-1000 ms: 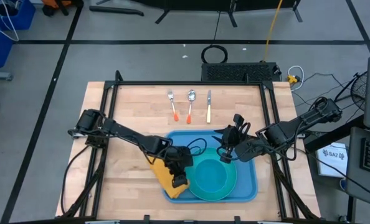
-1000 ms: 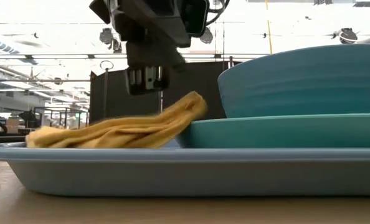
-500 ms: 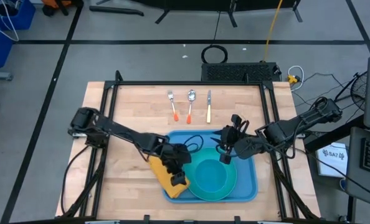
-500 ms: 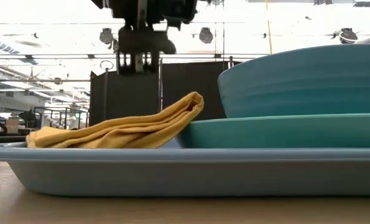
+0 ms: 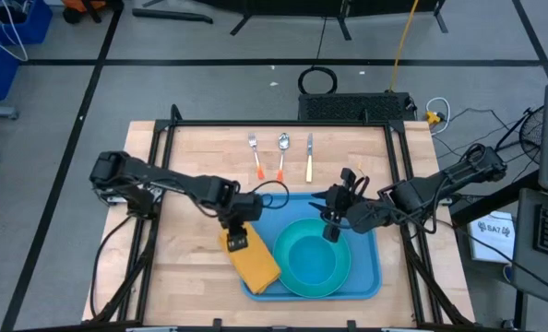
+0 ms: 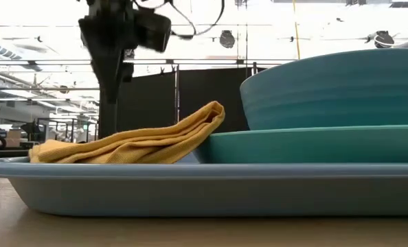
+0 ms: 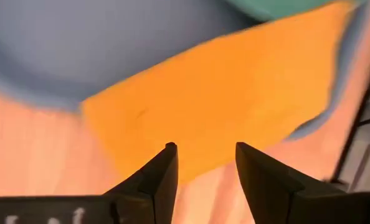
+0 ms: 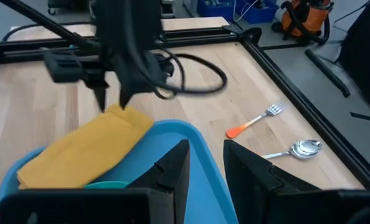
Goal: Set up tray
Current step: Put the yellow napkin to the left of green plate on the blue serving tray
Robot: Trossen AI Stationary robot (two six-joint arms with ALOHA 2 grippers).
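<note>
- Since a second ago the left gripper [image 5: 238, 237] has stayed clear above the yellow cloth [image 5: 252, 262] and drawn back toward the tray's far-left corner; it now hovers over the cloth's far end with its fingers parted and nothing between them.
- Tray [image 5: 364, 282]: it sits at the table's [image 5: 191, 166] near edge, right of centre, carrying the cloth along its left side, which overhangs the left rim slightly, and the teal plate [image 5: 294, 286] with the teal bowl [image 5: 313, 261] on it in the middle.
- Right gripper [image 5: 330, 228]: it waits over the tray's far edge, jaws a little apart and empty.
- Fork [image 5: 255, 156], spoon [image 5: 281, 153] and knife [image 5: 309, 157]: they lie in a row by the table's far edge, off the tray.
- Step in hand, as I judge it: the cloth is placed; next comes the cutlery, which calls for a reach to the far edge and a low pinch on a thin handle.
</note>
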